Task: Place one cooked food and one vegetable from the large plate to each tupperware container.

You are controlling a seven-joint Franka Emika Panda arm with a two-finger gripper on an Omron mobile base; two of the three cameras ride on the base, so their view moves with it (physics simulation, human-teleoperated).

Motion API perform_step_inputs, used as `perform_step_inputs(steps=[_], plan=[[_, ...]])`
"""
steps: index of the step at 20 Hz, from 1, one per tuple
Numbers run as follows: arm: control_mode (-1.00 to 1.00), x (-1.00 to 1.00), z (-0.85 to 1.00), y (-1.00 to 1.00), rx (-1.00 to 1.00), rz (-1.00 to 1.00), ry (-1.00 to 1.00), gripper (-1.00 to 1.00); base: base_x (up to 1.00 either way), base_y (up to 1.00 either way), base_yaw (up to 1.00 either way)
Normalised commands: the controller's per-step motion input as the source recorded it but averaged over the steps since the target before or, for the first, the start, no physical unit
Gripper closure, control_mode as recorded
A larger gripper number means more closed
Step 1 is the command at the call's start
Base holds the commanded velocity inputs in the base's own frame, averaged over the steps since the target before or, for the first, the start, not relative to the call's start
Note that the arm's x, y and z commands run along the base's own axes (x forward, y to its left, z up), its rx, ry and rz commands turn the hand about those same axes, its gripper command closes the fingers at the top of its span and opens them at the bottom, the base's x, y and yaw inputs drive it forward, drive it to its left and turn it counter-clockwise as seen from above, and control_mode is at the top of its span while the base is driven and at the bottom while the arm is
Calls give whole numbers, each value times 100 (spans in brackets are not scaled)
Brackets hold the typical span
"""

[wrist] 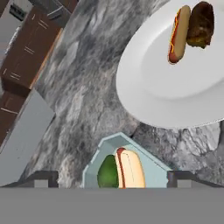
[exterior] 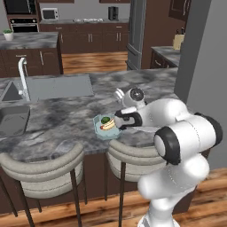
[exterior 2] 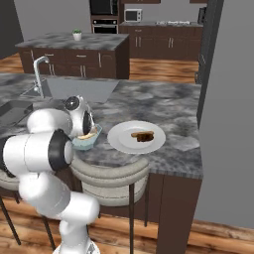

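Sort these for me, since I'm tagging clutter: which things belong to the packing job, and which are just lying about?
Job: blue-green tub holding sausage bun and green lump; white plate with orange-brown piece and brown lump.
Lying about: sink, tap, stools, potted plant.

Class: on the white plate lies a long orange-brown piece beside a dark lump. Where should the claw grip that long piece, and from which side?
Grip the orange-brown piece at mid-length, descending from above the plate, fingers across its narrow width. The lump touches one long side, so one finger probably has to wedge between them.
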Motion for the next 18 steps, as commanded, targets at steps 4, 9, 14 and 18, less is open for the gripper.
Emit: perform_step_inputs(steps=[4, 9, 14, 18], plan=[[-100, -34, 69, -79, -34, -23, 34, -100, 0, 0, 0], [-100, -51, 8, -100, 0, -9, 26, -100, 0, 0, 0], [-100, -33, 0, -90, 30, 1, -14, -100, 0, 0, 0], [-100, 0, -1, -84, 11, 17, 11, -100, 0, 0, 0]])
